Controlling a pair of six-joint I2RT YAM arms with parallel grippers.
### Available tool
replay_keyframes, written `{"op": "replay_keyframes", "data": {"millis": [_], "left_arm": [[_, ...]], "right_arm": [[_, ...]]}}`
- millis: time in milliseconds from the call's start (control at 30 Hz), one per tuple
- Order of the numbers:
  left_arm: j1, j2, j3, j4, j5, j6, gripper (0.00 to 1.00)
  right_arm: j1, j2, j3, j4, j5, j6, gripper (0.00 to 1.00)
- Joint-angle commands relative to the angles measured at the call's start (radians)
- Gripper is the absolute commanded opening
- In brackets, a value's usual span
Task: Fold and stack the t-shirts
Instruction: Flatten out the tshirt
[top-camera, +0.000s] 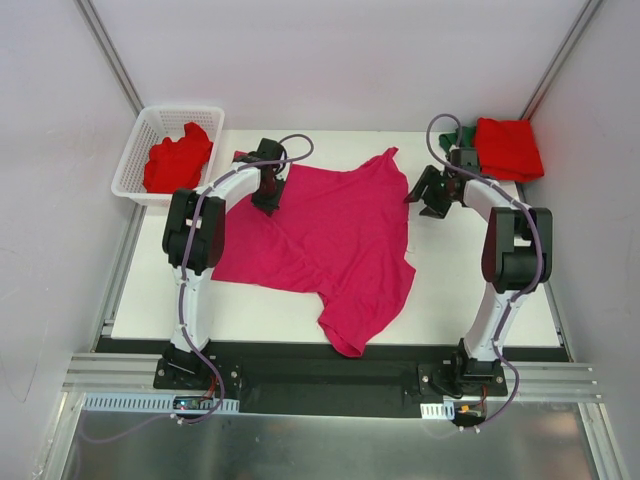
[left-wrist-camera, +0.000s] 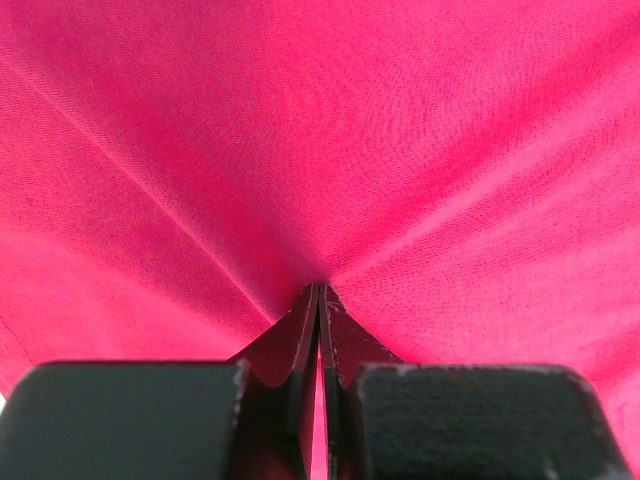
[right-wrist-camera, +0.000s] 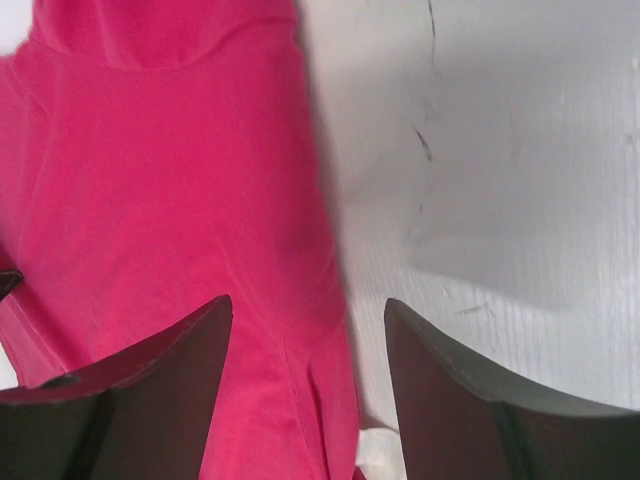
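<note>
Left wrist view: left tool (left-wrist-camera: 318, 292) clamped on the pink shirt (left-wrist-camera: 300, 120), apparently to draw a fold, while right tool (right-wrist-camera: 308, 308) hangs spread wide over its edge.

White plastic lattice basket (top-camera: 133, 165) sits at far-left corner of white table (top-camera: 260, 305). Right wrist view: tabletop carries thin dark scuff marks (right-wrist-camera: 424, 145). Black base plate (top-camera: 330, 375) runs along near edge, over silver aluminium rails (top-camera: 110, 372); pale walls around.
</note>
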Motion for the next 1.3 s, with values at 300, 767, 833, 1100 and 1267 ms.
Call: {"op": "replay_keyframes", "data": {"millis": [300,767,833,1100,1267], "left_arm": [[0.009,-0.015,-0.005,-0.075,-0.012,-0.003,0.0],[0.009,-0.027,-0.021,-0.075,-0.024,-0.001,0.0],[0.009,-0.035,-0.028,-0.075,-0.023,-0.003,0.0],[0.009,-0.042,-0.035,-0.075,-0.032,-0.001,0.0],[0.01,-0.039,-0.031,-0.075,-0.032,-0.001,0.0]], "right_arm": [[0.009,0.134,0.168,0.005,-0.06,0.008,0.53],[0.011,0.265,0.304,0.002,-0.151,0.025,0.52],[0.009,0.286,0.332,0.011,-0.172,0.033,0.52],[0.009,0.348,0.424,0.035,-0.246,0.054,0.52],[0.009,0.377,0.448,0.117,-0.312,0.091,0.52]]}}
